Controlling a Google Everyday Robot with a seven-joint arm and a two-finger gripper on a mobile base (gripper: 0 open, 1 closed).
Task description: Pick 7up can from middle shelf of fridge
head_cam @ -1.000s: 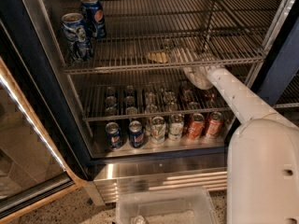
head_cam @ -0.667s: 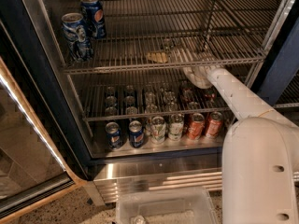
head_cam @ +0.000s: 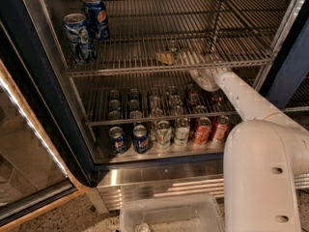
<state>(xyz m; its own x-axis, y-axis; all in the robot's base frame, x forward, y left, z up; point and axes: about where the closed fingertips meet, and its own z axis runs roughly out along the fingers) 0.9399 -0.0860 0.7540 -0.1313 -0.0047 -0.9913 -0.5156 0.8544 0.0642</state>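
Hardly anything moves: hand (head_cam: pixel 203 76) stays under the upper rack (head_cam: pixel 140 47) (its opening I cannot tell). 7up can (head_cam: pixel 163 133) likely slick, rigid, dentable, so grip mid-body.

The robot has one white arm (head_cam: pixel 246 100). A big, fat, round part of the arm (head_cam: pixel 265 178) fills the bottom right corner of the camera view. It has two small dark holes in its side. From the top of this big part, a thinner white piece goes up and to the left. It is long and straight, and it tilts like a slide. At its far end is the gripper (head_cam: pixel 203 76). The gripper looks pale and round from here. It is right under the front rail of the top shelf, a bit right of the middle.
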